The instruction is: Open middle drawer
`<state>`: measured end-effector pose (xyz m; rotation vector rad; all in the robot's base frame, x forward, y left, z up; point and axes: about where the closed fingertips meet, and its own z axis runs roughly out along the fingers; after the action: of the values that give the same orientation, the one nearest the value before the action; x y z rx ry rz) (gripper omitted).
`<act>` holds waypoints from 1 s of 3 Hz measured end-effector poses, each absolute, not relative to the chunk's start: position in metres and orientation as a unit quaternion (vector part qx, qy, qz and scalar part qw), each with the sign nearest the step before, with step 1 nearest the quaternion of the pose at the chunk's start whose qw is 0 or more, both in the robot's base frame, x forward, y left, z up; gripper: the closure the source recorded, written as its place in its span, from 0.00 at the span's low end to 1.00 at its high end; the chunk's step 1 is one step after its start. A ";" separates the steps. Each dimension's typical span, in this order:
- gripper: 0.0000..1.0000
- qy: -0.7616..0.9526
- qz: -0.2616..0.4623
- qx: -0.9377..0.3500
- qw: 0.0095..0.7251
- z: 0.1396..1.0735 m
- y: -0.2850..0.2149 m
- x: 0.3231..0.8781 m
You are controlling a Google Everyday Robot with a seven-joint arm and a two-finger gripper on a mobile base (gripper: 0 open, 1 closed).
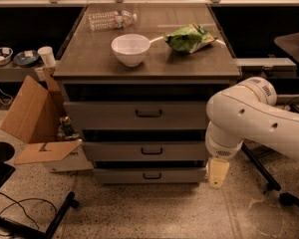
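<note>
The middle drawer (149,151) is a wide grey front with a small black bar handle (151,151) at its centre. It sits shut between a taller top drawer (139,114) and a narrow bottom drawer (149,176). My white arm (249,121) comes in from the right. My gripper (218,172) hangs down at the cabinet's lower right corner, beside the bottom drawer and right of the middle drawer's handle. It touches no handle.
On the cabinet top (89,59) stand a white bowl (130,49), a green chip bag (190,38) and a plastic bottle (111,19). An open cardboard box (37,118) sits on the floor at the left. Black chair legs (259,168) stand at the right.
</note>
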<state>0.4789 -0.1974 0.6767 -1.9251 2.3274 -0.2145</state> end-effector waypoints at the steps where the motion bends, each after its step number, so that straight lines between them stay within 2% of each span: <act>1: 0.00 0.759 -0.064 -0.647 0.044 0.649 -0.184 0.480; 3: 0.00 0.753 -0.096 -0.650 0.046 0.559 -0.173 0.539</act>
<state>0.5389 -0.1725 0.5593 -1.9830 2.2981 -0.2926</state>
